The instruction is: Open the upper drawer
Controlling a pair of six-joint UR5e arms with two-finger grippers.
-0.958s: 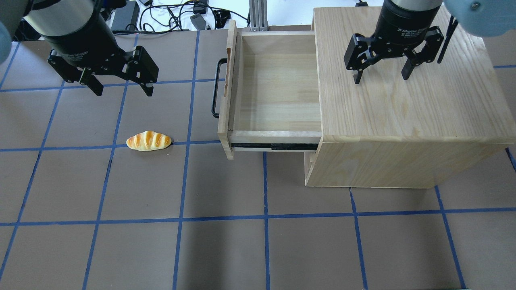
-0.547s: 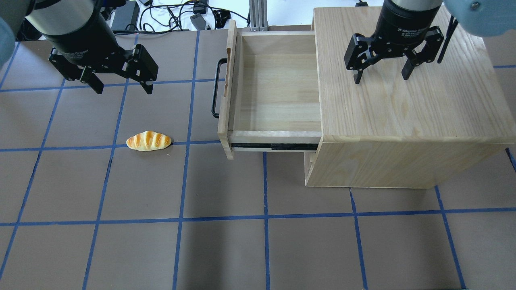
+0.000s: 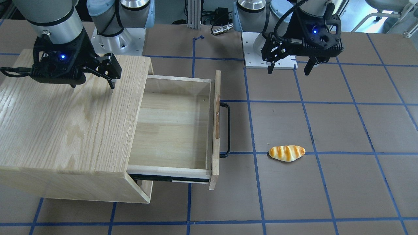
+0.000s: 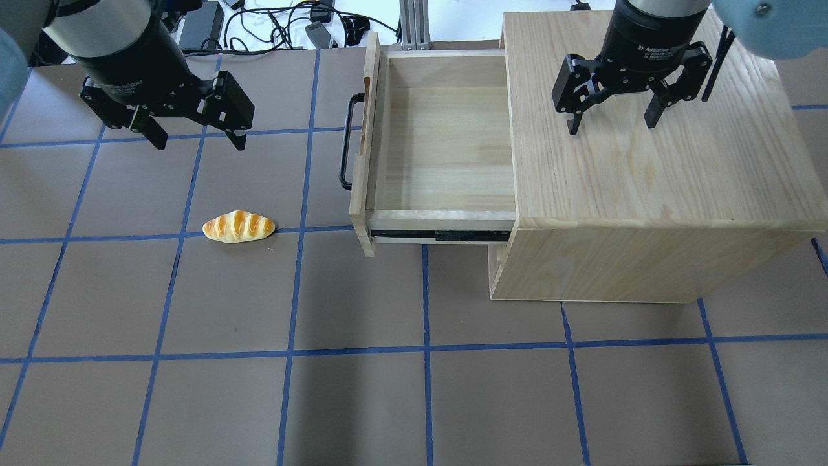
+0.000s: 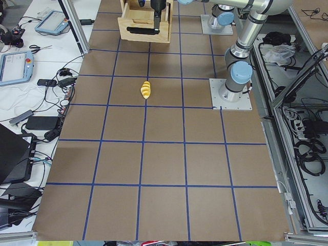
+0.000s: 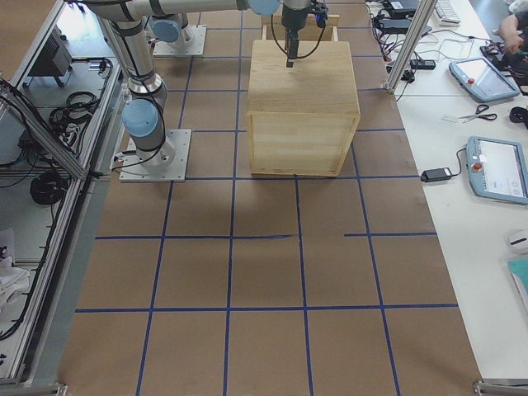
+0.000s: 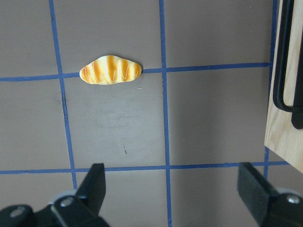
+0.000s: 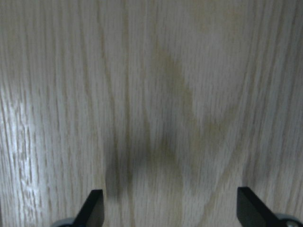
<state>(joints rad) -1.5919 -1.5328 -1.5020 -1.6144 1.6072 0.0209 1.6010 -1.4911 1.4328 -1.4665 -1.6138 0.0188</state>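
The upper drawer (image 4: 446, 149) is pulled far out of the oak cabinet (image 4: 647, 123), its inside bare. Its front panel carries a black bar handle (image 4: 346, 142), which also shows in the front view (image 3: 227, 129) and at the right edge of the left wrist view (image 7: 289, 66). My left gripper (image 4: 197, 137) is open and empty, above the mat left of the handle and apart from it; it also shows in the front view (image 3: 289, 69). My right gripper (image 4: 611, 123) is open and empty, hovering over the cabinet top, which fills the right wrist view (image 8: 151, 94).
A toy bread roll (image 4: 239, 226) lies on the brown mat left of the drawer front; it also shows in the left wrist view (image 7: 111, 70). Cables and power bricks (image 4: 278, 26) lie beyond the table's far edge. A lower wooden front (image 4: 497, 262) sits under the drawer.
My left gripper has drifted slightly toward the far edge of the table. The drawer, the right gripper and the bread roll have not moved.
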